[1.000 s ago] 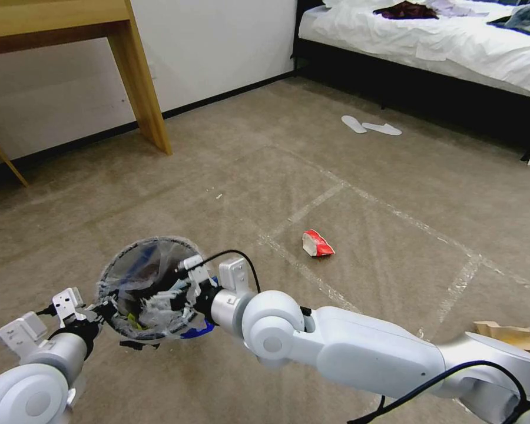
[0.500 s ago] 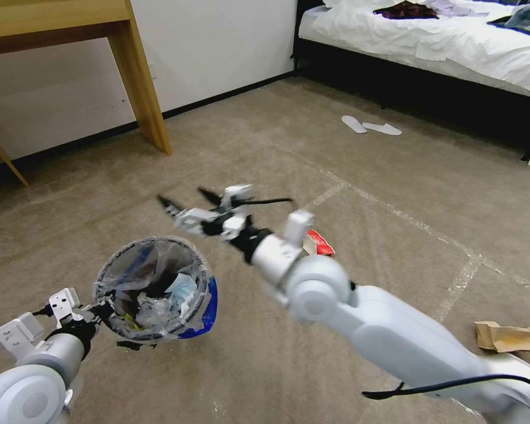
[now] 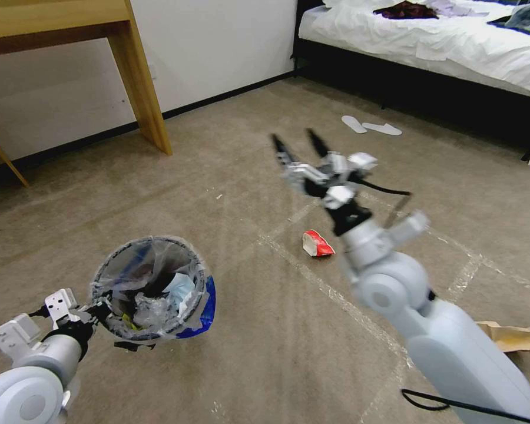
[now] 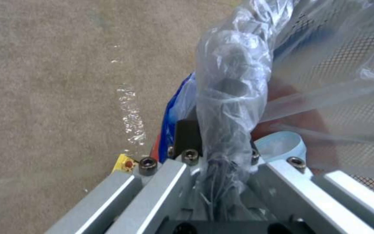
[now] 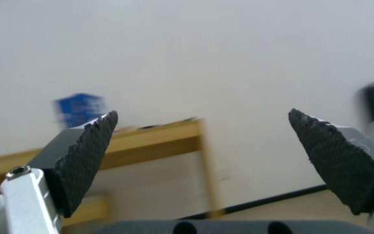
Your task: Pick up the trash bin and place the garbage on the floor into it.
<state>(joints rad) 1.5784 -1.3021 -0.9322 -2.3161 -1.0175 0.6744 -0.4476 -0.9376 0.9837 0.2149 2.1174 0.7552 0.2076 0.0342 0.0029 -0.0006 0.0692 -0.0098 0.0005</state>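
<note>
With its drop done, the right gripper swings empty and spread-fingered away from the trash bin, whose rim the left gripper clamps, up and past the red-white carton beyond it.

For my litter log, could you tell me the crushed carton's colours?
Red and white crushed carton, clearest in the head view.

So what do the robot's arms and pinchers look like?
Both arms are glossy white with round silver-grey joints and thin black cables. The right gripper has two dark pointed fingers with rough, bumpy pads. The left gripper has silver metal bars with small black screws and a white bracket on its wrist.
</note>
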